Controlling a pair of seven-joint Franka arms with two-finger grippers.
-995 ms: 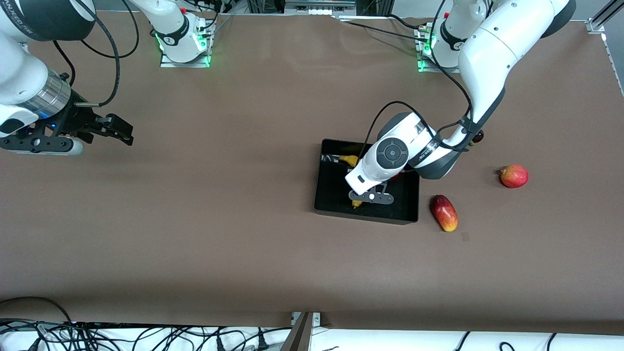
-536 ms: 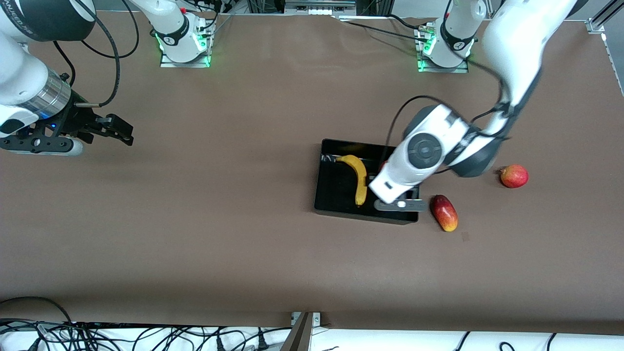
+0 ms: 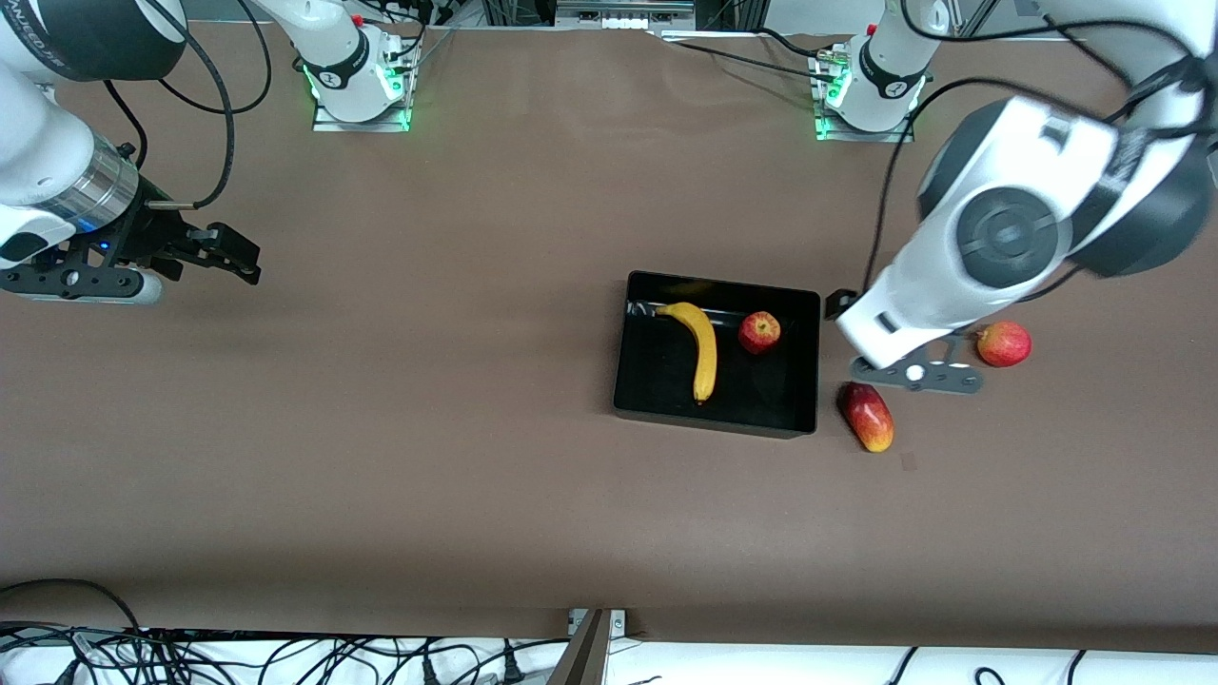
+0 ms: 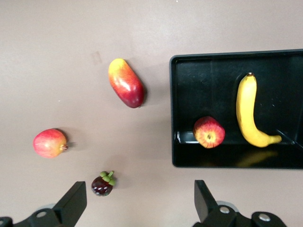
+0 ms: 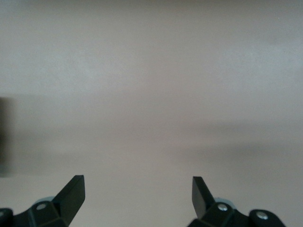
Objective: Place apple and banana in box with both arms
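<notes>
1. One box (image 3: 716, 416), black, on the brown table (image 3: 457, 457), toward the left arm's end. Walls upright.
2. One banana (image 3: 702, 347) lying flat in the box, on the side toward the right arm's end. Also in the left wrist view (image 4: 251, 111).
3. One apple (image 3: 759, 332) in the box too, beside the banana, toward the left arm's end, close to the wall farther from the front camera. Apart from the banana, not touching.
4. Two fruits in the box, three outside it on the table: one long red-yellow fruit (image 3: 866, 416) just beside the box wall, nearer the front camera than the other two; one round red fruit (image 3: 1004, 343) well toward the left arm's end; one small dark purple fruit with a green cap (image 4: 102, 184), seen only in the left wrist view.
5. Two arms. Left gripper (image 4: 140, 208) up in the air over bare table between the box and the round red fruit, fingers spread wide, holding nothing.
6. Right gripper (image 5: 138, 195) waits over bare table at the right arm's end, well apart from the box. Fingers spread, nothing between them.
</notes>
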